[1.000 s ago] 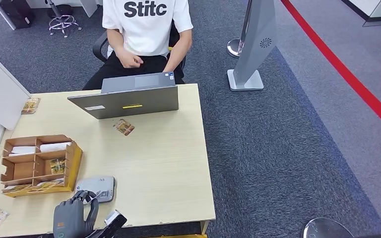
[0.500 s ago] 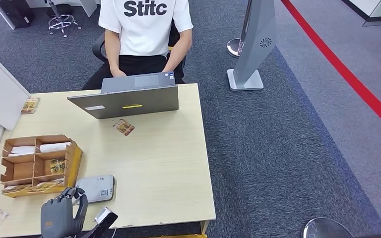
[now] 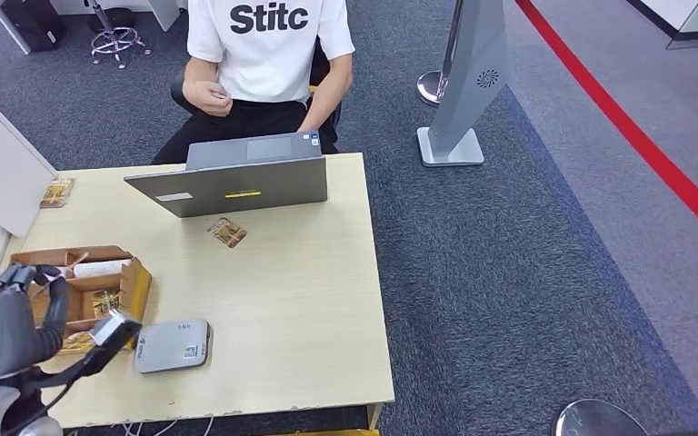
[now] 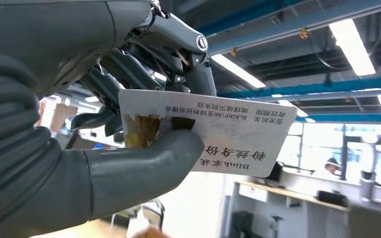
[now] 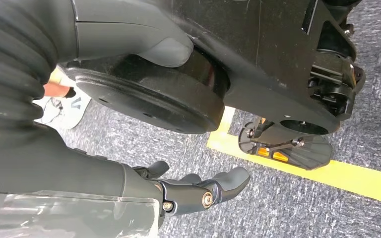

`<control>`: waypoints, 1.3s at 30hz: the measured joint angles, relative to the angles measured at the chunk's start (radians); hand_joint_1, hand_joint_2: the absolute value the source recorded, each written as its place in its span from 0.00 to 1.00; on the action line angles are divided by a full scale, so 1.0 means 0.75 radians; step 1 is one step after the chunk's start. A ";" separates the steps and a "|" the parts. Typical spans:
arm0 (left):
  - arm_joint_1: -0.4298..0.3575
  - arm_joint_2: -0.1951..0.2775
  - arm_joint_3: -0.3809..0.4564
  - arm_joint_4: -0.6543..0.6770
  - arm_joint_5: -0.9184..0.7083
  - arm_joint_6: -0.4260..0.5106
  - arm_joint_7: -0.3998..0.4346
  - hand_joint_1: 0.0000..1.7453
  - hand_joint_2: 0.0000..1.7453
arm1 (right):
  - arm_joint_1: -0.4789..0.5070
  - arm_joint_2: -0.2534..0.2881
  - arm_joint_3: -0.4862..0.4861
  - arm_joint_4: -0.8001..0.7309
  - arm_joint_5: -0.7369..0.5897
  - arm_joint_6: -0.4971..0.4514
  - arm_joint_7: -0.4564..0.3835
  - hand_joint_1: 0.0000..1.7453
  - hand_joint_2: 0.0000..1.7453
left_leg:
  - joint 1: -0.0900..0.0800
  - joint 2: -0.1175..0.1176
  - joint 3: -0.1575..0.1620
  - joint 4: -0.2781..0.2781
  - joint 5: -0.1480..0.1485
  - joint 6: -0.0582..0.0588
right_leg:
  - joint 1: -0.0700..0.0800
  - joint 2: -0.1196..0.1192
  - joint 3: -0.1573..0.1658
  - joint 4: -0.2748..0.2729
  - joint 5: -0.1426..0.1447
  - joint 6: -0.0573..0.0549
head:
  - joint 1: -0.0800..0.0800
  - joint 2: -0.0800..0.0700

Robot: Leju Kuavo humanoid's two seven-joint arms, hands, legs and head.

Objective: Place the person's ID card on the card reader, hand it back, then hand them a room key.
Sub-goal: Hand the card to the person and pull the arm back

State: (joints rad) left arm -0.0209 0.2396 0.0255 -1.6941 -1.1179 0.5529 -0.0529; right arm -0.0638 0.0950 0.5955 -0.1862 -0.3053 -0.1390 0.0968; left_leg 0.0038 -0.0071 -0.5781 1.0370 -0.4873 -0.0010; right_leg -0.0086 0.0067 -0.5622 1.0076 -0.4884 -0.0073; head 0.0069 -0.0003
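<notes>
Card: while pinched by the left hand (image 4: 129, 148) between thumb and fingers, the ID card (image 4: 218, 134) sitting up off the desk (image 3: 282, 300).
Feel: looking thin, light, stiff, slippery; gripping near one end.
Right hand (image 5: 198, 191): hanging low, fingers loosely apart, holding nothing.
Nearby: card reader (image 3: 174, 345), wooden box (image 3: 100, 272) beside it.
In the way: laptop (image 3: 236, 182) standing between card and person (image 3: 268, 54).

Pale wood-grain desk (image 3: 309, 300), smooth, matt laminate look. Brown cardboard-like organizer (image 3: 132, 282), dull finish. Matt grey plastic card reader (image 3: 173, 345). Brushed grey metal-look laptop lid (image 3: 236, 186). Left hand (image 4: 129, 168) in matt grey plastic, ribbed rubbery cover at the wrist, pinching a glossy white plastic ID card (image 4: 228, 129). Rough dark carpet floor (image 3: 527, 272). Soft white cloth T-shirt (image 3: 268, 45).
</notes>
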 joint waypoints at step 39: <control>-0.309 0.121 0.100 0.243 0.281 -0.159 -0.123 0.00 1.00 | -0.008 0.000 0.020 0.000 0.024 0.008 0.006 0.00 1.00 | -0.001 0.005 -0.002 0.000 0.001 -0.001 | 0.001 0.006 -0.004 0.000 0.002 -0.003 | 0.000 0.000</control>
State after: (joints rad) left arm -0.2524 0.3307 0.1006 -1.5121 -0.9074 0.4337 -0.1455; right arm -0.0696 0.0950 0.6104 -0.1862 -0.2871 -0.1333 0.1015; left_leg 0.0032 -0.0036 -0.5795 1.0372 -0.4868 -0.0018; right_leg -0.0081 0.0111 -0.5650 1.0075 -0.4870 -0.0093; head 0.0070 -0.0002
